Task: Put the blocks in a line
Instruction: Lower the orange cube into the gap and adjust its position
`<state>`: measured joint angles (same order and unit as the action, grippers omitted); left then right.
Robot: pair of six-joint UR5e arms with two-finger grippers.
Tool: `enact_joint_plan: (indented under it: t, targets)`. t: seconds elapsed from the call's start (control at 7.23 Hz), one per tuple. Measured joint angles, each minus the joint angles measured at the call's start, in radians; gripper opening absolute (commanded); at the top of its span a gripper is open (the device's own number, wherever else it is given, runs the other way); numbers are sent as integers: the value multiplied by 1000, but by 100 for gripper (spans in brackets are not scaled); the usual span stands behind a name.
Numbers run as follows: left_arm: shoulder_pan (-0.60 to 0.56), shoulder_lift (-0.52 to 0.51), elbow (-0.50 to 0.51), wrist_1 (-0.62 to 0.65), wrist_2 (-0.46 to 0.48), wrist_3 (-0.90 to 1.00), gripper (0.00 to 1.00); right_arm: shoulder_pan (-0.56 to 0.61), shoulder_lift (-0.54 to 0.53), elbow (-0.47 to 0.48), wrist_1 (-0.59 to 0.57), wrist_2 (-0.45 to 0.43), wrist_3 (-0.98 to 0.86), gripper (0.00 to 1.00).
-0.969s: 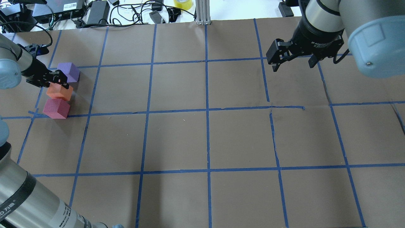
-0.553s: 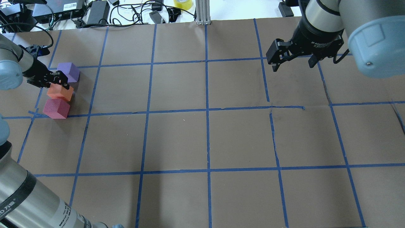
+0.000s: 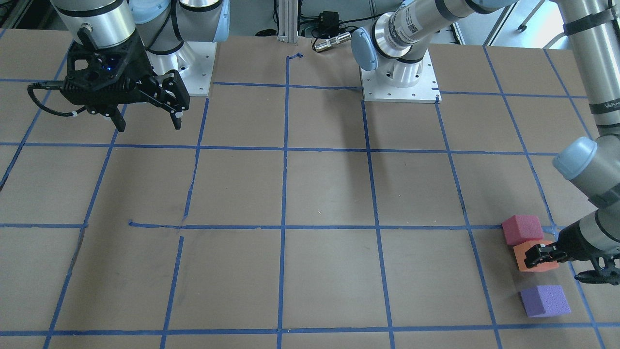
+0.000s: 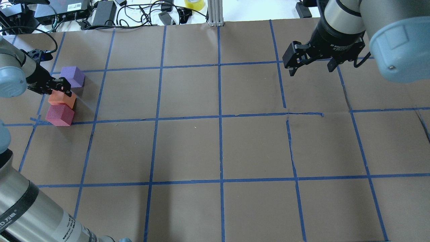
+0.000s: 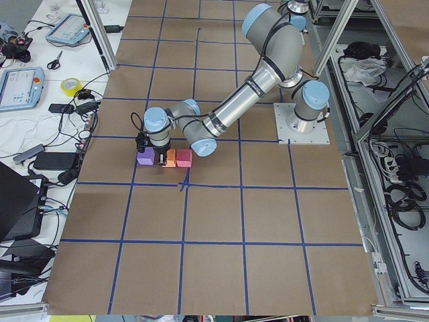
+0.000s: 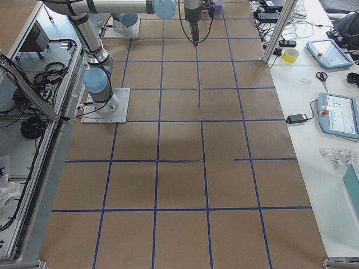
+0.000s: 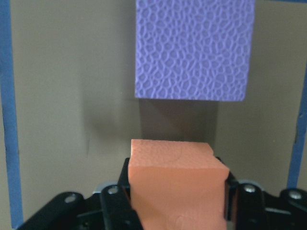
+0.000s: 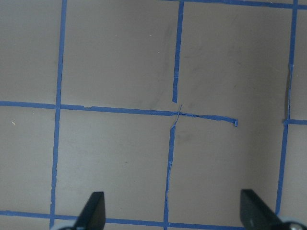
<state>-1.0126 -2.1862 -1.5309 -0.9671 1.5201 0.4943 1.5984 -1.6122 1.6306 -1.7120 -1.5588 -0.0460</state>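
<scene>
- left gripper (image 7: 176, 194), by the table's (image 4: 215, 148) left edge toward the far-left corner, is clamped on the orange block (image 4: 61, 99).
- reddish-pink block (image 4: 59, 115) sits on its near side, seemingly touching; purple block (image 4: 73, 76) sits just beyond, apart.
- right gripper (image 4: 311, 69) hangs spread wide near the far-right corner.

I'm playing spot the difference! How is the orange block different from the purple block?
The orange block is squeezed between the left arm's fingers; the purple block stands free, untouched. The orange block sits right beside the pink block; the purple block stands apart, with a gap between it and the orange block. Their colours differ too. Both are bumpy cubes of about equal size.
</scene>
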Motion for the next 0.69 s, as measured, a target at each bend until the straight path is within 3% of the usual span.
enact_joint_plan:
  t: [0.69]
  targets:
    - [-3, 6, -10, 2, 22, 0, 39, 0, 0, 0, 0, 0, -1, 100]
